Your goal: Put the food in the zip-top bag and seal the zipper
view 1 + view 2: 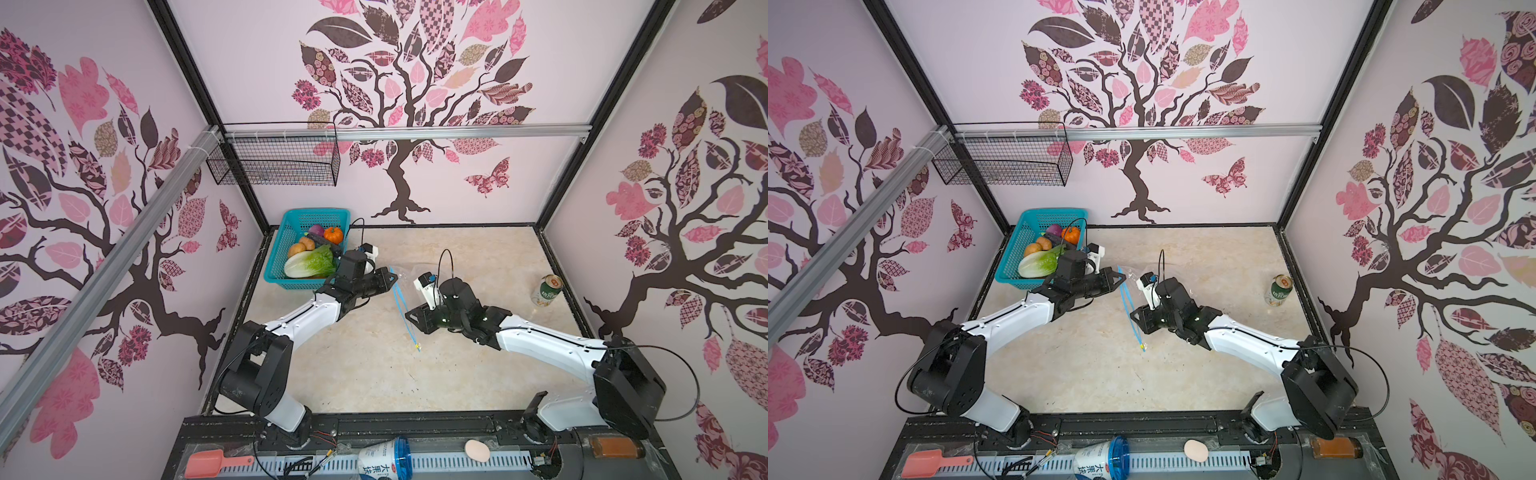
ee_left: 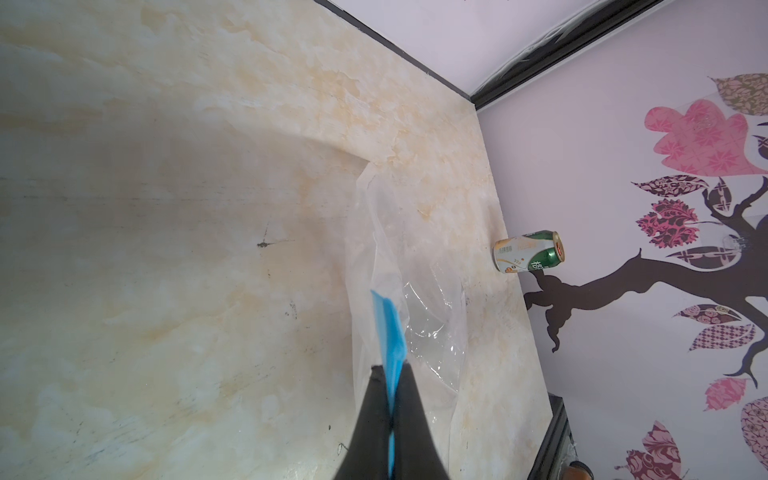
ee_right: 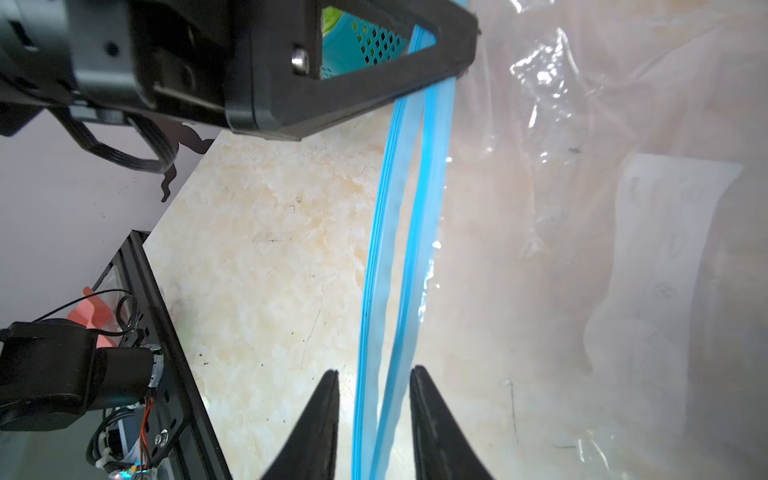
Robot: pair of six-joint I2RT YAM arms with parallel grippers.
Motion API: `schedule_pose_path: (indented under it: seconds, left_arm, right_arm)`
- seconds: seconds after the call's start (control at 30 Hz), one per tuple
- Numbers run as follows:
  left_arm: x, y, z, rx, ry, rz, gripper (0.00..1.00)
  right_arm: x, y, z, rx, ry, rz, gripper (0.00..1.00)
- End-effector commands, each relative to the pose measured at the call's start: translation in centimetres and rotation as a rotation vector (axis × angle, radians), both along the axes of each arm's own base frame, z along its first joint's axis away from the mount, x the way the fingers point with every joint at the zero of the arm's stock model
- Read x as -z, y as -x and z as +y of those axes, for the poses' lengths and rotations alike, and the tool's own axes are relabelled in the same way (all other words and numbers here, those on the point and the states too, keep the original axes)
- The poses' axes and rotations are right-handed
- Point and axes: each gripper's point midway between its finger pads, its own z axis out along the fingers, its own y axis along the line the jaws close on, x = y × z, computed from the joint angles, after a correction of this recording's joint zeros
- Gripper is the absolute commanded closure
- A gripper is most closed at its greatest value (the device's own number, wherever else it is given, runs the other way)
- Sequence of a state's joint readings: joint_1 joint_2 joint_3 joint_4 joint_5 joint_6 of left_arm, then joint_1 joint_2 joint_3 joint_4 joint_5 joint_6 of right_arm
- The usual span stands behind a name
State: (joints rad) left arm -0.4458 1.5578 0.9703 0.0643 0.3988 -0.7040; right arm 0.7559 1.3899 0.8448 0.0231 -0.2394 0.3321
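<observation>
The zip-top bag (image 3: 582,208) lies clear and crinkly on the marble tabletop, with a white label patch (image 3: 665,232). Its light-blue zipper (image 1: 403,307) runs toward the front and ends at a tiny yellow slider (image 1: 417,345). My left gripper (image 2: 390,370) is shut on the zipper's far end and holds it lifted (image 1: 1121,276). My right gripper (image 3: 374,372) is open, and the zipper's two blue strips pass between its fingers. The food sits in a teal basket (image 1: 291,226) at the back left: lettuce (image 1: 311,264), pumpkin (image 1: 333,235), purple onion (image 1: 316,229), potatoes (image 1: 297,249).
A green drink can (image 1: 547,291) stands near the right wall. A black wire basket (image 1: 274,164) hangs on the back wall. On the front shelf lie a pink scoop (image 1: 216,461), a white and blue cup (image 1: 384,459), a pale egg shape (image 1: 477,450) and an amber bottle (image 1: 615,446).
</observation>
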Motion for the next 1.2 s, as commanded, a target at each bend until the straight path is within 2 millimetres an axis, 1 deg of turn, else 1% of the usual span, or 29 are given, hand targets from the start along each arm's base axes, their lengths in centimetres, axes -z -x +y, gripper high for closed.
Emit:
schedule_pose_path:
  seconds: [0.0,0.07,0.17,0.33,0.4,0.43,0.53,0.57,0.6,0.63,0.67,0.7,0.73,0.77,0.8,0.83,0.87,0.93,1.07,1.17]
  left_arm:
    - [-1.8,0.4,0.0,0.008,0.018,-0.039,1.0]
    - [-2.1,0.5,0.0,0.007,0.025,-0.041,1.0]
    - [-2.6,0.7,0.3,-0.002,0.028,-0.046,1.0]
    - [-2.9,0.8,0.4,-0.011,0.035,-0.047,1.0]
    - [-2.8,0.8,0.4,-0.013,0.036,-0.04,1.0]
    - [-2.7,0.8,0.4,-0.014,0.037,-0.038,1.0]
    - [-2.5,0.8,0.5,-0.019,0.035,-0.03,1.0]
    - [-2.4,0.8,0.5,-0.022,0.03,-0.026,1.0]
    - [-2.3,0.8,0.6,-0.024,0.026,-0.02,1.0]
    - [-2.1,0.8,0.5,-0.024,0.024,-0.015,0.96]
    - [-2.1,0.8,0.5,-0.022,0.025,-0.012,0.86]
    - [-2.0,0.8,0.4,-0.018,0.027,-0.005,0.7]
    - [-2.2,0.9,0.3,-0.014,0.031,-0.002,0.56]
    - [-2.1,1.1,0.0,-0.007,0.03,0.005,0.45]
    - [-2.3,1.3,-0.2,0.001,0.027,0.005,0.38]
    - [-2.5,1.6,-0.5,0.01,0.023,0.003,0.33]
    - [-2.5,1.9,-0.6,0.016,0.024,0.008,0.3]
    - [-2.4,2.4,-0.6,0.008,0.039,0.024,0.28]
    - [-1.3,3.6,0.0,-0.013,0.064,0.041,0.29]
    - [-1.3,4.1,-0.5,-0.001,0.074,0.03,0.3]
  right_arm:
    - [-1.8,-0.7,0.1,0.008,0.0,-0.037,0.67]
    - [-1.0,-1.0,0.0,0.024,0.018,-0.023,0.65]
    - [-0.1,-1.6,0.2,0.049,0.046,-0.006,0.58]
    - [0.2,-3.6,-0.2,0.148,0.11,-0.049,0.58]
    - [0.4,-4.4,-0.6,0.192,0.156,-0.064,0.61]
    - [0.5,-4.7,-0.9,0.212,0.176,-0.072,0.65]
    - [0.2,-5.1,-1.3,0.249,0.212,-0.087,0.85]
    - [0.0,-5.0,-1.5,0.256,0.209,-0.091,0.93]
    - [-0.2,-4.9,-1.5,0.259,0.204,-0.095,0.99]
    - [-0.6,-4.9,-1.8,0.269,0.197,-0.102,1.0]
    - [-0.8,-4.8,-2.0,0.277,0.189,-0.103,1.0]
    - [-1.1,-4.7,-2.2,0.288,0.18,-0.107,1.0]
    - [-1.2,-4.6,-2.5,0.298,0.173,-0.109,1.0]
    - [-1.5,-4.7,-2.7,0.312,0.161,-0.113,1.0]
    - [-1.8,-4.8,-2.9,0.323,0.151,-0.118,1.0]
    - [-2.2,-4.8,-3.0,0.33,0.141,-0.12,1.0]
    - [-2.5,-4.8,-2.9,0.333,0.128,-0.121,1.0]
    - [-3.1,-4.9,-3.0,0.343,0.108,-0.12,1.0]
    - [-4.2,-5.1,-3.0,0.34,0.045,-0.104,1.0]
    - [-4.7,-4.9,-2.7,0.32,0.023,-0.102,1.0]
